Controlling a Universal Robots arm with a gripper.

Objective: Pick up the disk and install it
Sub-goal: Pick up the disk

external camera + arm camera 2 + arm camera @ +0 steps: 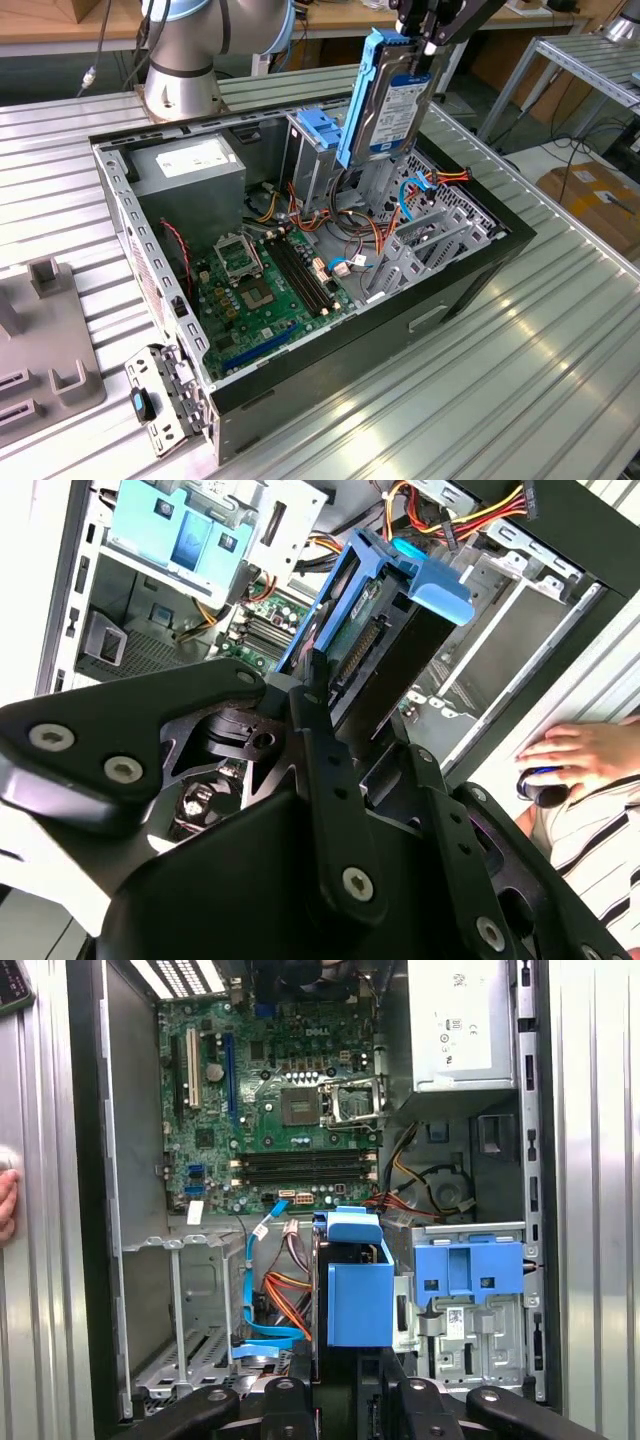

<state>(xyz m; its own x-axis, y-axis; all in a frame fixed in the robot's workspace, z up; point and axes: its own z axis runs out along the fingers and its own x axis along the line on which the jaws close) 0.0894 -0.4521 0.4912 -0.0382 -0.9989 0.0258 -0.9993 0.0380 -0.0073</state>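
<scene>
place: robotics workshop | signs: ribbed metal workbench [480,390], robot arm base [185,80], opened computer case [455,285], metal rack [590,65]

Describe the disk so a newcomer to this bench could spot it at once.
Find the open black computer case on the ribbed metal table. Above it, the gripper holds the disk upright. It is the flat silver slab with a white-and-blue label and blue side rails, unlike the grey power-supply box and the all-plastic light-blue latch inside the case.
</scene>
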